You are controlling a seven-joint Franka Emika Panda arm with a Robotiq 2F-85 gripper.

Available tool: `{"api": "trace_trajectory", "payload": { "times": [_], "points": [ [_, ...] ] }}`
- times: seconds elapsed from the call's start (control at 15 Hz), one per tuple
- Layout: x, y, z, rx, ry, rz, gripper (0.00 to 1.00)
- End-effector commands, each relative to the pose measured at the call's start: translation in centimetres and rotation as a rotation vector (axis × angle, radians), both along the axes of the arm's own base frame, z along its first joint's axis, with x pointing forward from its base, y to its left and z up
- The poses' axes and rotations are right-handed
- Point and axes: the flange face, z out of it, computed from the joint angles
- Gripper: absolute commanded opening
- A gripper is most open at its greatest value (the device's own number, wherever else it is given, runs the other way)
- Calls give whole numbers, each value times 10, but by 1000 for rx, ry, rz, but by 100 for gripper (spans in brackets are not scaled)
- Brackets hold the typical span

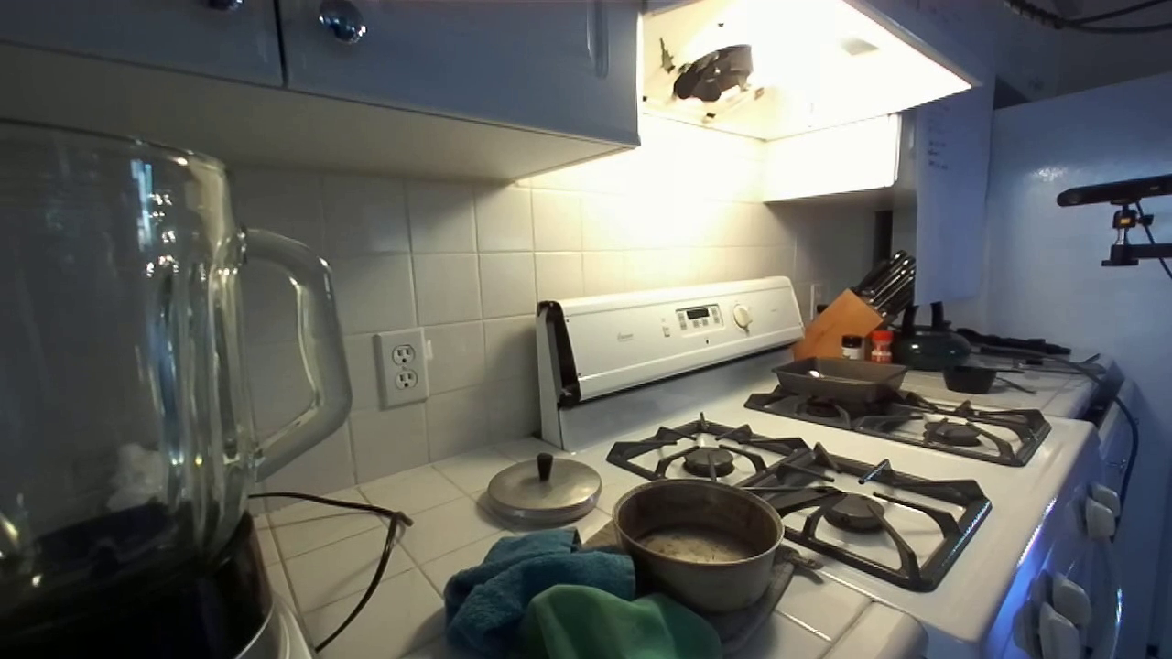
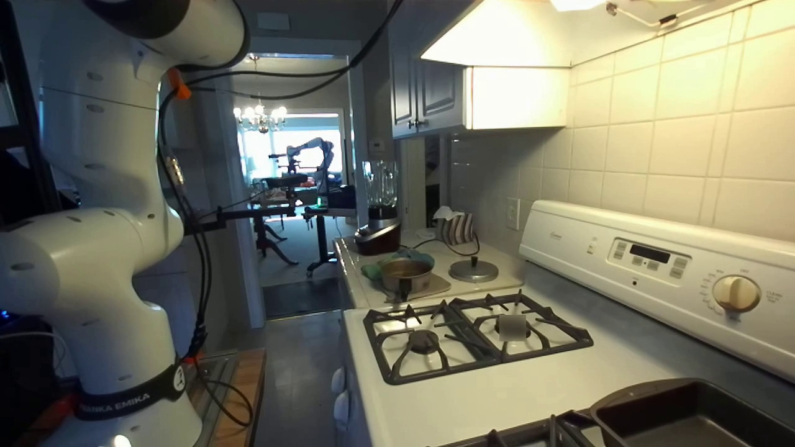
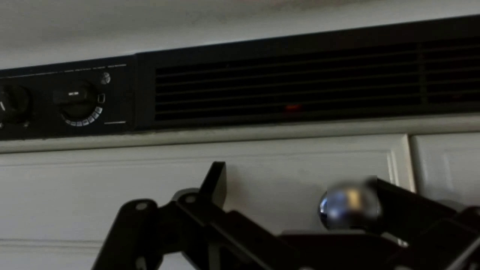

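Jaws stand wide and empty by the shiny knob (image 3: 348, 207); likely a reach, calling next for centring it before closing.

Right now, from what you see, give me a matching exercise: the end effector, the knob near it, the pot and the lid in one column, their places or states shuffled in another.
Things:
1. End effector
2. Knob
3. Pot
4. Lid

Places and states:
A. Uncovered, beside a blue cloth
B. Jaws apart
C. Lying flat on the counter
D. Shiny, on a pale door

Pairs: 1-B, 2-D, 3-A, 4-C.
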Motion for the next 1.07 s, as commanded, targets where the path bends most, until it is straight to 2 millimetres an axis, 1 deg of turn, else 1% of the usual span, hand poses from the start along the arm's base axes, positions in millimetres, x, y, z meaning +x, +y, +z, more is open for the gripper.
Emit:
{"api": "trace_trajectory", "payload": {
  "times": [0.0, 0.07, 0.2, 0.27, 0.4, 0.73, 0.87, 0.93, 1.0],
  "points": [
    [31, -43, -27, -52, -32, -52, 62],
    [29, -40, -24, -56, -35, -47, 56],
    [25, -37, -19, -68, -43, -38, 47],
    [24, -36, -18, -70, -43, -36, 46],
    [21, -34, -15, -73, -44, -29, 41],
    [12, -23, -7, -93, -42, 14, 15],
    [10, -21, -6, -101, -41, 21, 2],
    [8, -20, -4, -106, -45, 23, 7],
    [6, -20, -3, -111, -45, 24, 7]
  ]
}}
